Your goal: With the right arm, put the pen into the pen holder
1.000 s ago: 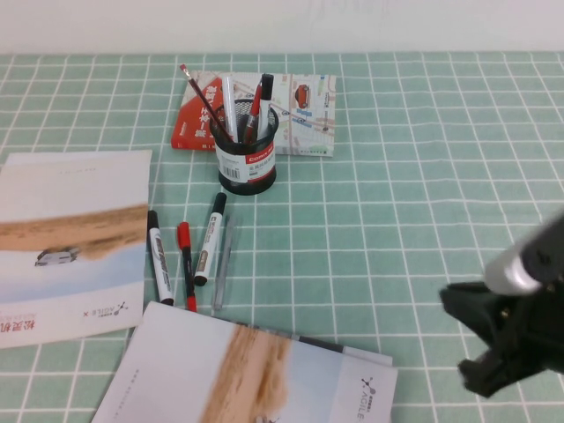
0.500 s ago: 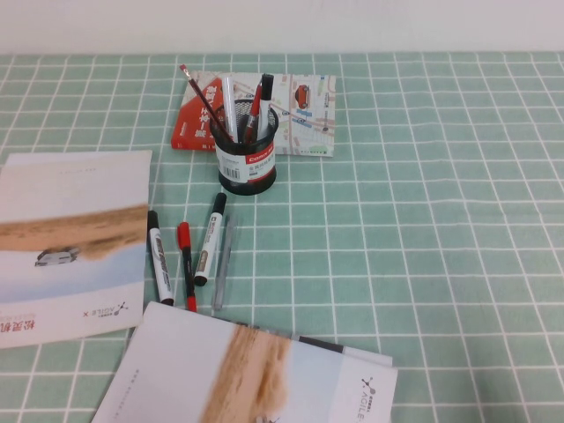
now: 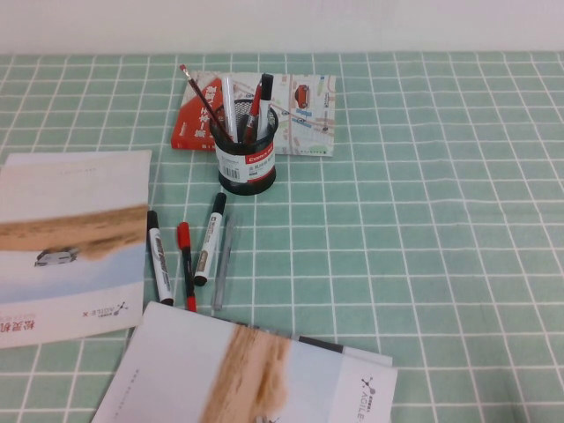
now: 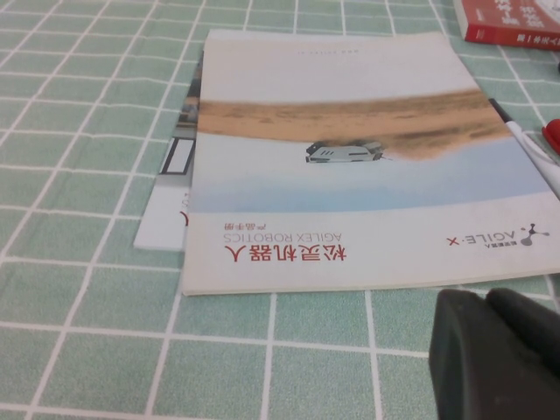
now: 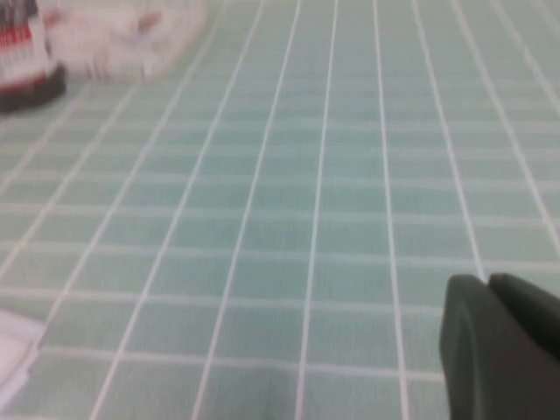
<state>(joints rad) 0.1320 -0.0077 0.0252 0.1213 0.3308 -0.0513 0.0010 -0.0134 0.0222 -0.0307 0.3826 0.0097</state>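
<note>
The pen holder [image 3: 247,154] is a black mesh cup with a white and red label, standing upright at the back middle of the table. The pen [image 3: 198,91], a thin dark-red stick, stands in the holder and leans out to its upper left, beside several other pens. Neither arm shows in the high view. My right gripper [image 5: 487,284] is shut and empty over bare green table, far from the holder [image 5: 22,61], which is blurred at the view's edge. My left gripper [image 4: 488,302] is shut and empty just off the edge of a booklet [image 4: 350,166].
Two black-capped markers [image 3: 159,256] [image 3: 210,238], a short red-capped pen [image 3: 186,264] and a clear grey pen [image 3: 223,264] lie in front of the holder. Booklets lie at the left [image 3: 70,238] and front [image 3: 256,379]. A red book and map [image 3: 300,115] lie behind the holder.
One second ago the right arm showed at the lower right of the high view. It has since drawn back out of that view. Nothing on the table has moved.
</note>
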